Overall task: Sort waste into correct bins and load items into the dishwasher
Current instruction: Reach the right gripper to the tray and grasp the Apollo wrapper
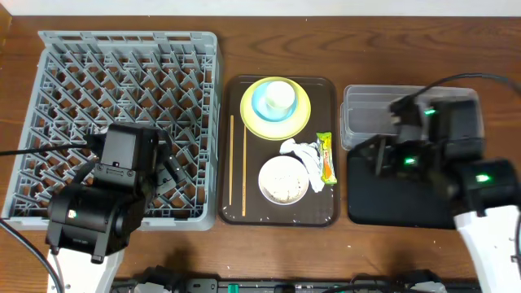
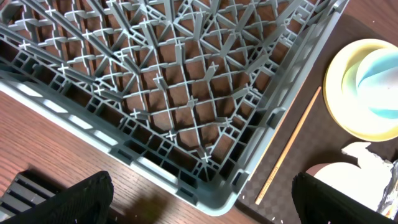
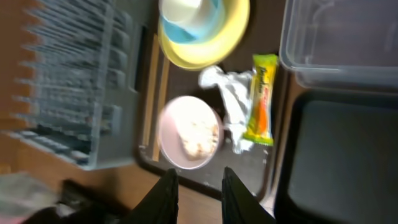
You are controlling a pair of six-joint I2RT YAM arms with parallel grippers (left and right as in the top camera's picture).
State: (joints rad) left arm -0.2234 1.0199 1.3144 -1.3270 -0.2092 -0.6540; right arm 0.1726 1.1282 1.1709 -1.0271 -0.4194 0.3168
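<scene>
The grey dish rack [image 1: 130, 37] fills the left of the table. A yellow plate [image 1: 251, 114] holds a light-blue cup [image 1: 260, 103] with a white cup [image 1: 279, 95] in it. A white bowl [image 1: 283, 181] holds rice-like crumbs. The crumpled tissue [image 1: 304, 153] and the orange-and-green wrapper [image 1: 326, 158] lie beside it. Two chopsticks [image 1: 232, 163] lie to the left. My left gripper [image 2: 199, 211] is open over the rack's front right corner [image 2: 211, 186]. My right gripper [image 3: 199, 186] is nearly closed and empty, above the table edge near the bowl [image 3: 186, 134].
All dishes and waste sit on a dark brown serving tray [image 1: 269, 210]. A clear tub [image 1: 366, 114] stands at the back right, a flat black tray [image 1: 399, 199] in front of it, with the right arm over both. Loose crumbs dot the brown tray.
</scene>
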